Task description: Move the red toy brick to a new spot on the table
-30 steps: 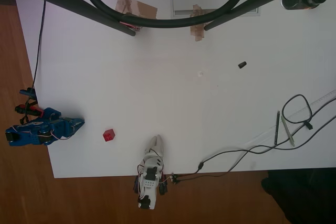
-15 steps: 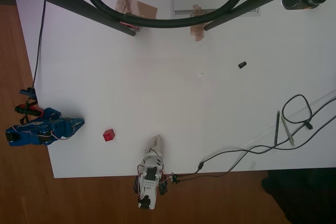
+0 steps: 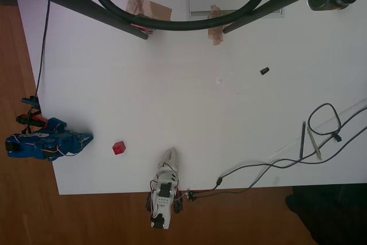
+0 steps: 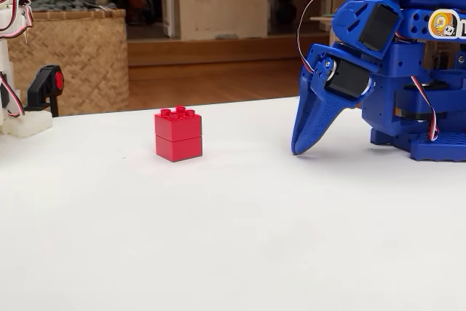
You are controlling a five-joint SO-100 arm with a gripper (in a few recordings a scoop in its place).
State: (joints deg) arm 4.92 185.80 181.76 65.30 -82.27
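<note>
Bench (image 4: 218, 238): white, wooden floor around.
End effector (image 4: 302, 147): fingers together, empty (tip down on bench).
Red toy brick (image 4: 178, 134): near, apart; studs clear in fixed view.

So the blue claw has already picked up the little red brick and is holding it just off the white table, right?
Not quite. The blue claw holds nothing: in the fixed view the red toy brick stands on the white table, apart from the claw's tip. The overhead view shows the same gap between the brick and the claw.
</note>
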